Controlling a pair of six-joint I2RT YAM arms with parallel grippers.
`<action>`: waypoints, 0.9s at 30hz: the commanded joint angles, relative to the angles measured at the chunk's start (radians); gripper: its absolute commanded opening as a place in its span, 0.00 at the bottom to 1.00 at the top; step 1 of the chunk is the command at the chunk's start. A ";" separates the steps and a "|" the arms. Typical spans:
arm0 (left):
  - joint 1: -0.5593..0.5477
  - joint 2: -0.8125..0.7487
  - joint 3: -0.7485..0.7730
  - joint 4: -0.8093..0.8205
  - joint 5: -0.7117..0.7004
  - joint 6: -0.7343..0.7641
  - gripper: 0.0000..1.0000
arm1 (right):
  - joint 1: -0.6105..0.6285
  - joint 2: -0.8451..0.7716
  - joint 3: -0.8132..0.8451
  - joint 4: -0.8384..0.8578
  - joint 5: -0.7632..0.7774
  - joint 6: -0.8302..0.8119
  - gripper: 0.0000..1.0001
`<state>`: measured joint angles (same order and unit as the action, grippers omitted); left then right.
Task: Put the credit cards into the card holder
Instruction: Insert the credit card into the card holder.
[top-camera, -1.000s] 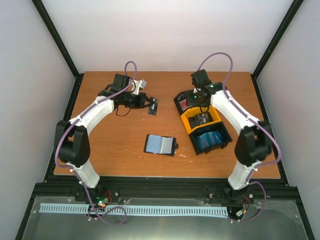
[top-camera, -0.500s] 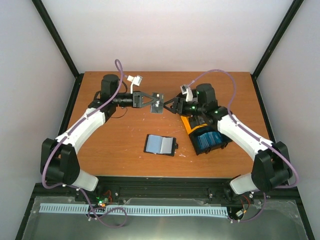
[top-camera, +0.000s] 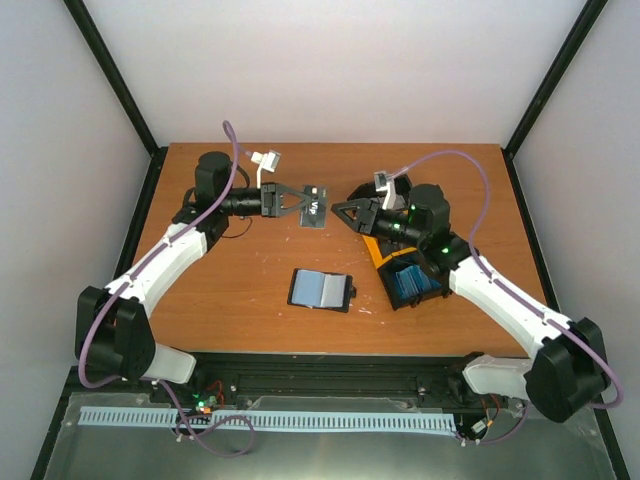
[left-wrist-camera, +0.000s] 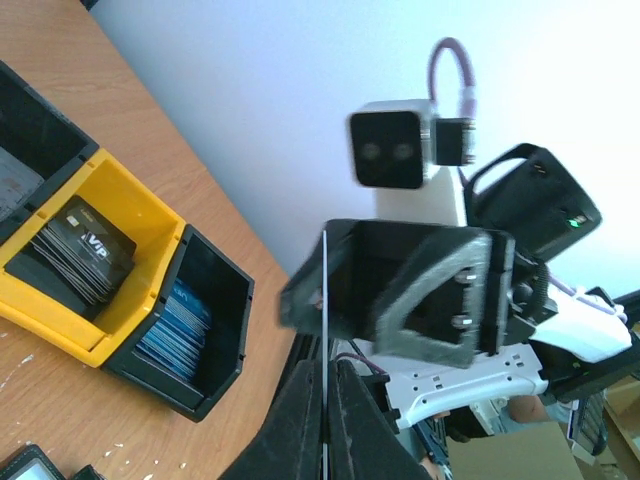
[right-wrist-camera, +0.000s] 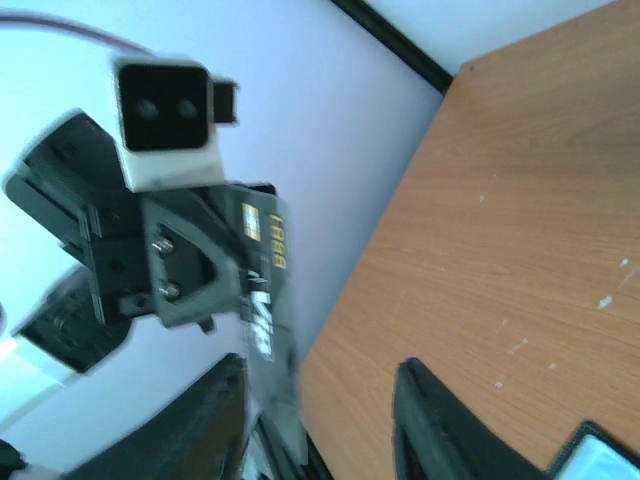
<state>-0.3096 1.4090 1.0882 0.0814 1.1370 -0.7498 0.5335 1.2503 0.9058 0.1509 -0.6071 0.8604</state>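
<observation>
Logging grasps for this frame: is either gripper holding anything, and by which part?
The left gripper pinches a dark card by its edge nearest that arm. The right gripper is open, close by, holding nothing.

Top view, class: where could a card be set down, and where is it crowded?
Bare wood lies between the left arm and the card holder, and along the far edge. Crowded: the right side, around the trays.
</observation>
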 joint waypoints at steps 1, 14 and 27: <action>0.001 -0.003 0.012 0.013 -0.018 -0.027 0.01 | 0.015 -0.060 -0.001 -0.001 0.097 -0.025 0.49; 0.001 0.026 0.011 0.097 0.098 -0.091 0.02 | 0.032 0.108 0.079 0.100 -0.040 0.039 0.38; 0.002 0.036 0.020 -0.048 -0.030 -0.026 0.20 | 0.034 0.088 -0.018 0.216 -0.057 0.100 0.03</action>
<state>-0.3046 1.4475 1.0874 0.1139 1.1759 -0.8368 0.5598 1.3697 0.9237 0.3851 -0.7021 0.9703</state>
